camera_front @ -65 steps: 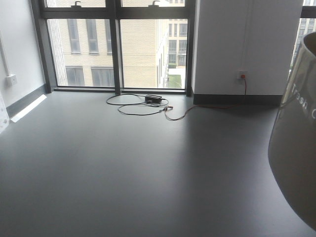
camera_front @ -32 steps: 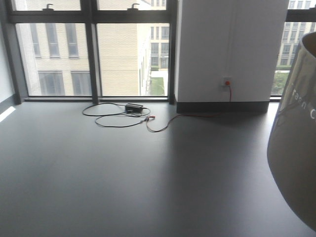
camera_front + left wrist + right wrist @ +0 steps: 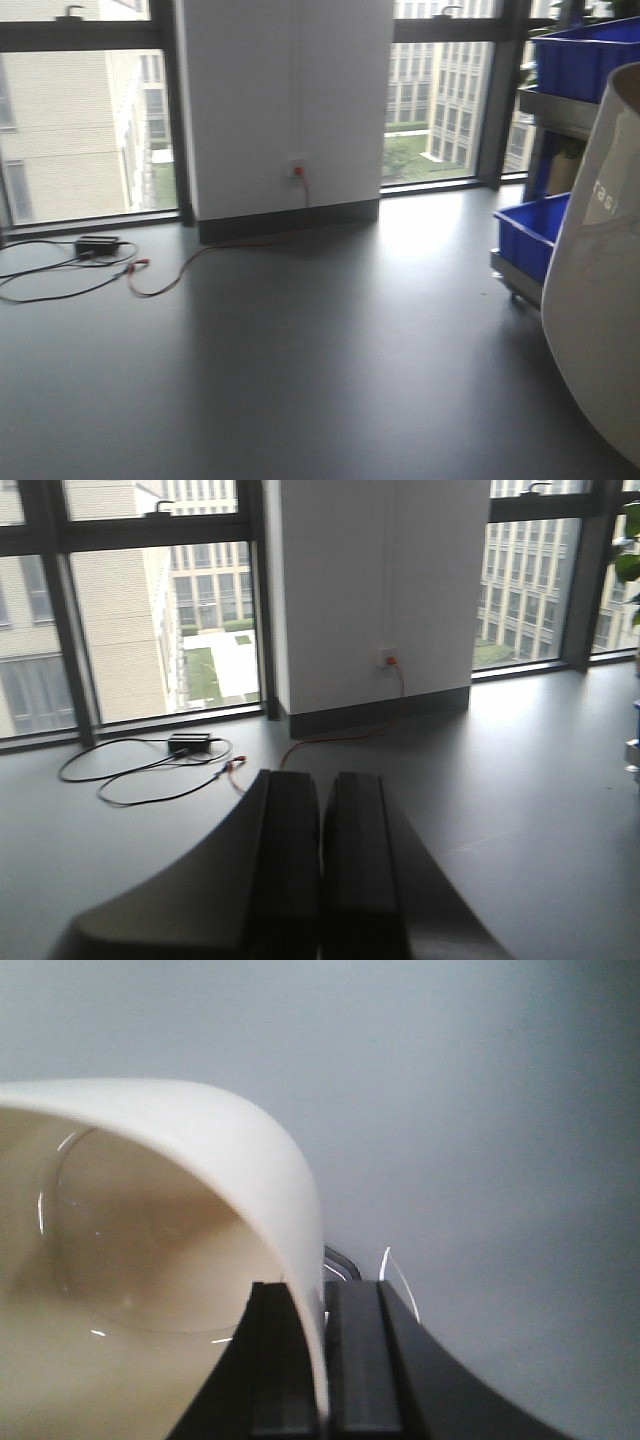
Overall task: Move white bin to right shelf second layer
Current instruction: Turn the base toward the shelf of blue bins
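R hand (image 3: 323, 1300) grips white bin (image 3: 170, 1220), L hand (image 3: 321, 785) closed

Pretty sure this is a bare room in an office block, used as a test or storage space. Plain grey floor (image 3: 300, 380), tall dark-framed windows (image 3: 70, 130) facing other blocks (image 3: 450, 90), loose cables (image 3: 60, 280) far left, blue crates (image 3: 530, 235) on a steel rack (image 3: 515, 282) on the right.

Left gripper (image 3: 321, 780) and right gripper (image 3: 318, 1290) are matte black, flat-faced, with outward-curving flanks
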Motion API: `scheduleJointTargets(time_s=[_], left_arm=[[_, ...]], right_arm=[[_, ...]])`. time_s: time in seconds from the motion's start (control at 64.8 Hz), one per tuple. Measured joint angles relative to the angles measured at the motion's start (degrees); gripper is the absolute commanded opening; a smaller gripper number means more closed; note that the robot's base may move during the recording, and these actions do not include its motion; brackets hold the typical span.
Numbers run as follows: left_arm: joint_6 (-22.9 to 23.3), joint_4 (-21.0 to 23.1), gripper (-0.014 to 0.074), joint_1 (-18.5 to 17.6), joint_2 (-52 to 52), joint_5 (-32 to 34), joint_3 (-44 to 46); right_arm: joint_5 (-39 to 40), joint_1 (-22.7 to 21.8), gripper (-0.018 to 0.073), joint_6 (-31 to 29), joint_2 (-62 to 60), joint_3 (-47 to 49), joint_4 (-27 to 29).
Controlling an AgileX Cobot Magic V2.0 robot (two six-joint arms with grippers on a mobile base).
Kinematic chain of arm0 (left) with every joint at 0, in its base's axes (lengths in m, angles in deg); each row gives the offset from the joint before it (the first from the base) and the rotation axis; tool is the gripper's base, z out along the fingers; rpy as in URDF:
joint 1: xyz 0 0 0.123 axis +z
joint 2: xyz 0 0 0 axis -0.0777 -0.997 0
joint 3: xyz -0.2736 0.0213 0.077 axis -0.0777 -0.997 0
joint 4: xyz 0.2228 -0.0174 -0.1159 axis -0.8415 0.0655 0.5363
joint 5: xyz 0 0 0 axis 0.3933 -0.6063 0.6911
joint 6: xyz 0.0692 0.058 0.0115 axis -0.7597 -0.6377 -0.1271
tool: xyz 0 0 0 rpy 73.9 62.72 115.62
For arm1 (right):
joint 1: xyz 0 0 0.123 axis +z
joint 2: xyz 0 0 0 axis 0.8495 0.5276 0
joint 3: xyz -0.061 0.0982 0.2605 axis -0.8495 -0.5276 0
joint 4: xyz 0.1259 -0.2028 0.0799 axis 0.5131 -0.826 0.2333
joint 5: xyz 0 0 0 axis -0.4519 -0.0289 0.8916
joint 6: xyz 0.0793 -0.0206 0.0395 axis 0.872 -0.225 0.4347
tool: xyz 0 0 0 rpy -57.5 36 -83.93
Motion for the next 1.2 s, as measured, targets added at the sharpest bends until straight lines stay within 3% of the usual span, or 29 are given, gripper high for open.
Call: scheduleJointTargets(time_s=[1.204], left_arm=[[0.0, 0.0, 0.0085, 0.0, 0.0, 0.0, 0.0]], right_arm=[[0.0, 0.0, 0.0069, 0.0, 0.0, 0.0, 0.0]])
